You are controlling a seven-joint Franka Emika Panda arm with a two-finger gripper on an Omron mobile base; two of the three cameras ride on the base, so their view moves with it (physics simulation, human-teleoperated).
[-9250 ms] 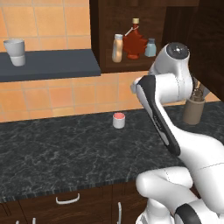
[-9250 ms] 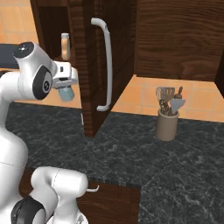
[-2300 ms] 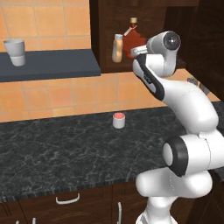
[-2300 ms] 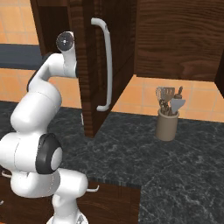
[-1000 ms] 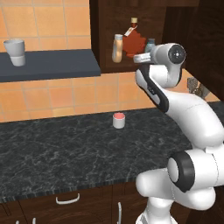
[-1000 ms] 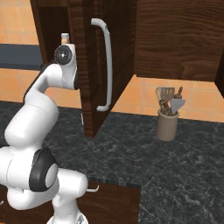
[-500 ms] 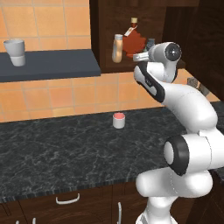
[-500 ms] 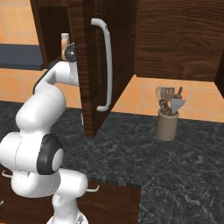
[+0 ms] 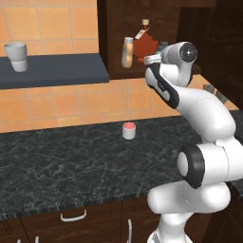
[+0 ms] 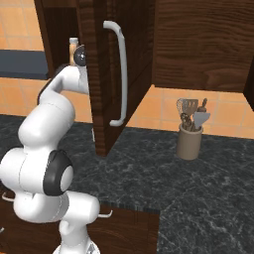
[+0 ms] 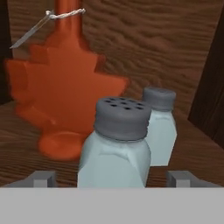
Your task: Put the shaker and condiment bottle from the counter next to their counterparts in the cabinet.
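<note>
Inside the dark wooden cabinet (image 9: 142, 19), the near shaker (image 11: 116, 148) is standing upright on the shelf, its long axis vertical and its grey perforated cap pointing up. The gripper (image 11: 111, 179) is sitting around it with its jaws spread wide: each finger tip (image 11: 40, 178) is standing clear of the shaker's sides, so nothing is being clamped. A second shaker (image 11: 159, 124) is standing upright just behind and beside the first. The red leaf-shaped syrup bottle (image 11: 61, 94) is standing upright next to them, neck up, with a string tied round it. In the left base view the condiment bottle (image 9: 127, 52) is standing upright at the cabinet's open edge, beside the syrup bottle. On the black counter (image 9: 57, 161) a short white jar with a red lid (image 9: 128, 131) is sitting alone. A crock (image 10: 189, 141) on the counter is holding kitchen utensils. A grey cup (image 9: 16, 56) is resting on the blue-grey wall shelf. Compared with a second ago, the arm has hardly moved.
</note>
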